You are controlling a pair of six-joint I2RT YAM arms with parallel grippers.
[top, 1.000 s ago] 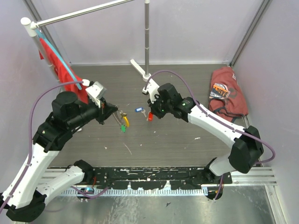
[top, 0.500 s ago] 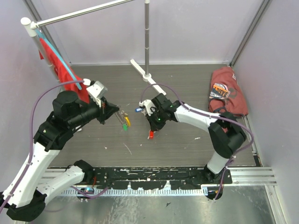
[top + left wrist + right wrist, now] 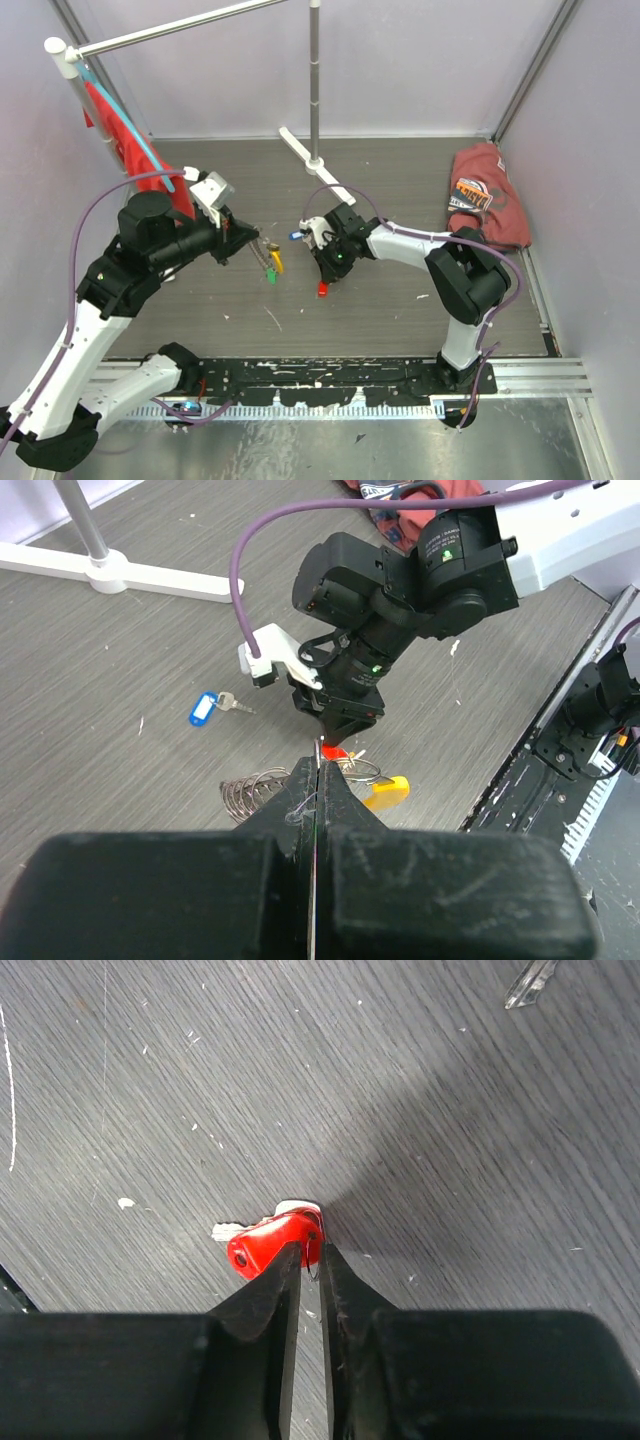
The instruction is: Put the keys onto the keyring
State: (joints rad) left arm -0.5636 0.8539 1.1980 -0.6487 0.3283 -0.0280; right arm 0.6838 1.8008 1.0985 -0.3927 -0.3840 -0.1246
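My left gripper [image 3: 252, 243] [image 3: 318, 765] is shut on the keyring's thin wire and holds it above the table. The keyring [image 3: 268, 256] [image 3: 250, 792] shows its coiled loops, a yellow tag [image 3: 276, 263] [image 3: 386, 792] and a green tag [image 3: 270, 278]. My right gripper [image 3: 327, 277] [image 3: 310, 1252] [image 3: 340, 720] points down, just right of the keyring. Its jaws are nearly together, around the small wire loop of the red key [image 3: 322, 290] [image 3: 265, 1242] [image 3: 336, 752] at their tips. The blue key [image 3: 296, 236] [image 3: 203, 708] lies on the table behind them.
A white stand base [image 3: 305, 155] [image 3: 130, 575] with an upright pole stands at the back. A crumpled red shirt [image 3: 488, 195] lies at the right wall. A red cloth [image 3: 125, 140] hangs from the rack at the left. A black rail [image 3: 330, 372] runs along the near edge.
My right gripper has swung down and towards the near edge with the red key, farther from the keyring. My left gripper has shifted slightly right with the keyring.
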